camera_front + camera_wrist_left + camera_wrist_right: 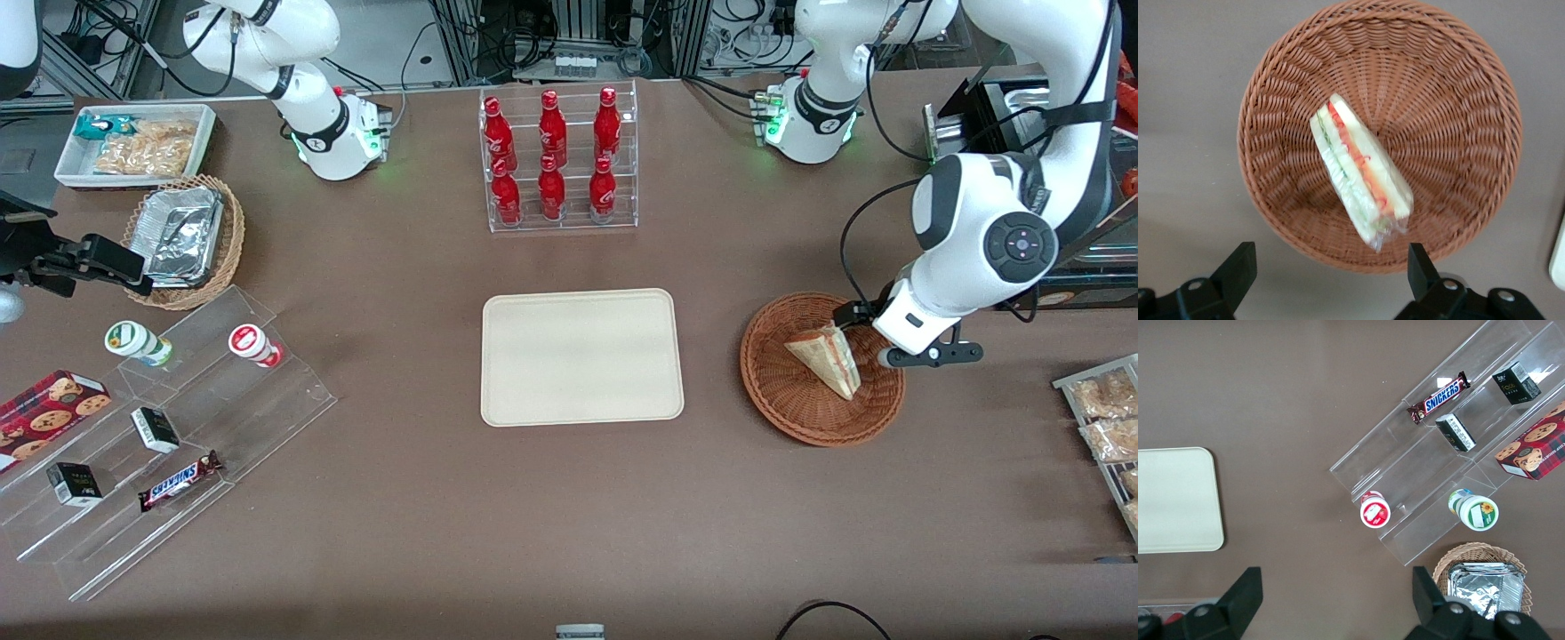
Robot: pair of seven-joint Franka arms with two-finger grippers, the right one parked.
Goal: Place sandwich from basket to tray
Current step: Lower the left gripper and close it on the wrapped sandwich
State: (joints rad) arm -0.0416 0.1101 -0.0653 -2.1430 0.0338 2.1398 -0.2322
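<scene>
The sandwich (1360,175) lay wrapped in the basket (1458,100), standing on edge. The hand (1331,265) hovered above the basket's rim, fingers (1238,267) spread wide and empty. A good grasp meant centring over the wedge, turning to span its flat bread faces, then lowering gently toward the tray (582,356) run.

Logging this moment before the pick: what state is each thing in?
sandwich: wrapped, lying in the basket, not gripped.
basket: upright on the table, holds only the sandwich.
tray: flat, nothing on it.
pincer: open, above the basket's edge.
bottles: upright in their clear rack.
</scene>
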